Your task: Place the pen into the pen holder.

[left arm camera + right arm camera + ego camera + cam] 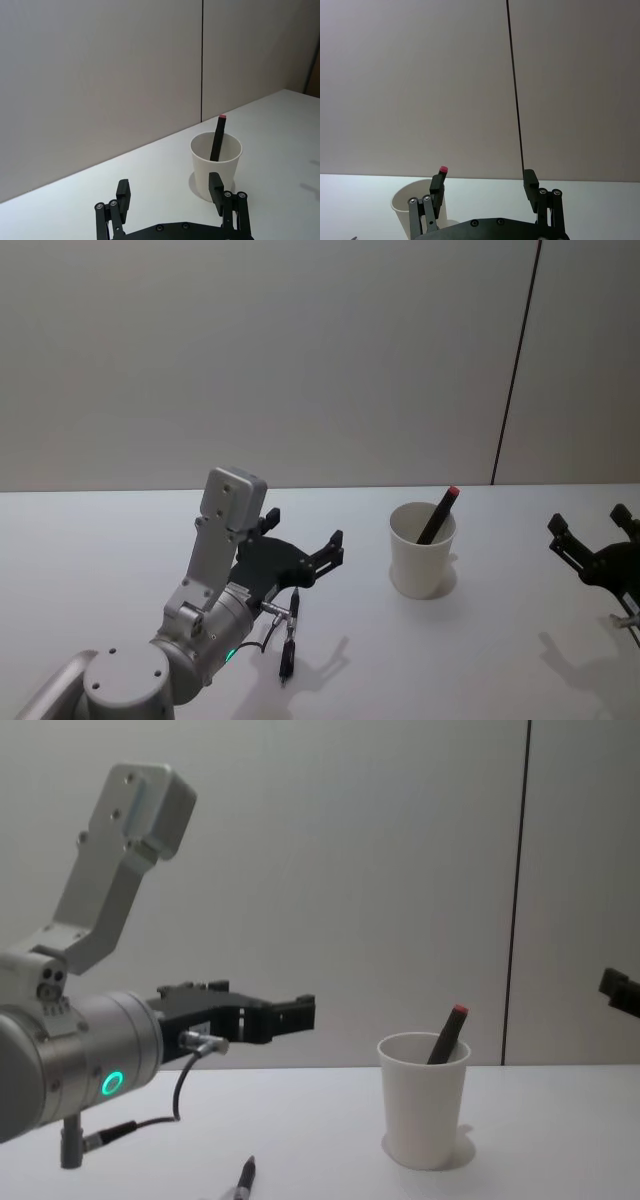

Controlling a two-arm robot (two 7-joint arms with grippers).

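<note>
Pen holder [422,558] is seen upright on the white table [100,540]. The left gripper [305,527] is held near it on its left, fingers spread, empty. The right gripper [590,522], likewise spread and empty, is parked farther right. The pen [440,512] is leaned inside the holder, red end up. A second dark pen [287,645] is laid beside the left arm.

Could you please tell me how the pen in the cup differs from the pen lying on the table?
The pen in the cup stands tilted, leaning on the white paper cup's rim; the pen on the table lies flat. The cup pen shows a red top end; the table pen shows none. The table pen lies near the open left gripper; the cup pen is farther right. Both are slim and dark.
</note>
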